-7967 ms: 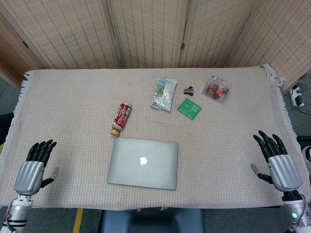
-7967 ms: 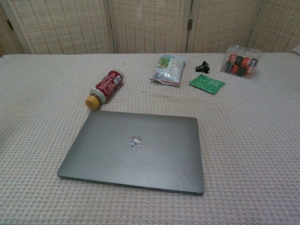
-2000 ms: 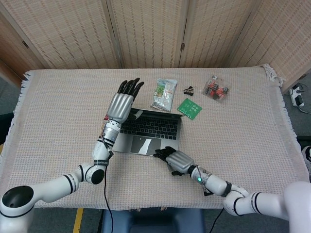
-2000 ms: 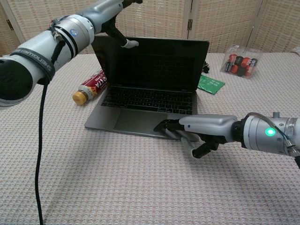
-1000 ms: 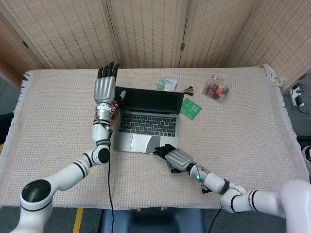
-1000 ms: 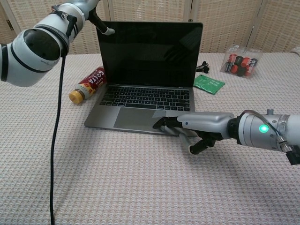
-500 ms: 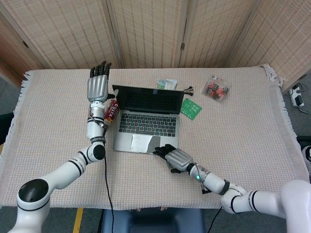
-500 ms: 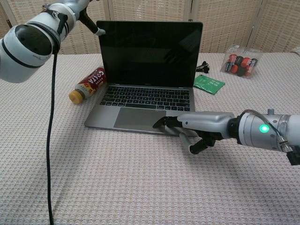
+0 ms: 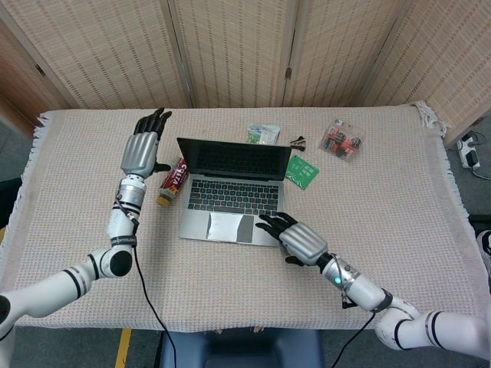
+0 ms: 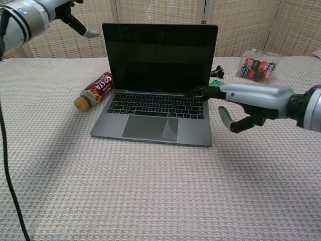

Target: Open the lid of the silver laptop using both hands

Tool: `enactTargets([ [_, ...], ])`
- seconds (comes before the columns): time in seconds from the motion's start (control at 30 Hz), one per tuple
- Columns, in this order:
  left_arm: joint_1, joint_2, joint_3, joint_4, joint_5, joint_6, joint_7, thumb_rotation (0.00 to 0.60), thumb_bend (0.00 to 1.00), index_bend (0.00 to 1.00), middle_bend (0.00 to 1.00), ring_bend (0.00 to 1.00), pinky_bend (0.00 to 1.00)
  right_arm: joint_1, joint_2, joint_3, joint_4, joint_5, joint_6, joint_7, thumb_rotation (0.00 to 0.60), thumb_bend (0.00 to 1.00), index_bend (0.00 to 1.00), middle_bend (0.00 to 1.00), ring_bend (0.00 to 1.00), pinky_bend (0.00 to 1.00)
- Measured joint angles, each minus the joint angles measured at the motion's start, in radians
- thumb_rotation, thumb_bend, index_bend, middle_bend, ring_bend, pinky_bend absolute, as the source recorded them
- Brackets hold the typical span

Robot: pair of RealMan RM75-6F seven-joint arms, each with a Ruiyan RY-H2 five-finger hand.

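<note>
Since the table fills most of both views under its woven cloth, we begin there: the silver laptop sits at the centre of the head view, its lid already raised and its dark screen standing near upright in the chest view. We judge the opening itself as done, so the step in hand is letting go and clearing away. Our left hand hangs in the upper left of the head view, beside the lid's left edge but apart from it, fingers spread wide and holding nothing. Our right hand shows at lower centre, just off the laptop's front right corner; in the chest view it hovers above that corner, fingers loosely apart, thumb hooked down, gripping nothing. Whether it grazes the base we cannot tell. The next move, in our view, calls for drawing both arms outward without nudging the screen. Smaller things lie around: a bottle left of the laptop, a snack bag behind the lid, a green packet and a clear box toward the upper right.
</note>
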Motion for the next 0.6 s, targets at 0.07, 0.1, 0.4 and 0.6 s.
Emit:
enactTargets([
  [0.07,0.054,0.060,0.036,-0.079,0.028,0.026,-0.002,0.600,0.34,0.00,0.00,0.00,0.00,-0.033,0.050,-0.009,-0.036,-0.008,0.049,-0.016,0.600,0.94,0.00,0.04,0.13,0.01],
  [0.1,0.078,0.086,0.053,-0.112,0.040,0.040,-0.001,0.600,0.34,0.00,0.00,0.00,0.00,-0.049,0.073,-0.013,-0.051,-0.011,0.071,-0.022,0.600,0.94,0.00,0.04,0.13,0.01],
  [0.4,0.333,0.265,0.236,-0.311,0.182,0.239,-0.018,0.600,0.34,0.03,0.00,0.00,0.00,-0.229,0.267,-0.065,-0.148,-0.026,0.289,-0.094,0.600,0.69,0.00,0.05,0.13,0.02],
  [0.6,0.501,0.325,0.340,-0.370,0.278,0.407,-0.065,0.600,0.34,0.04,0.00,0.00,0.00,-0.349,0.325,-0.086,-0.168,-0.016,0.419,-0.104,0.600,0.61,0.00,0.03,0.11,0.01],
])
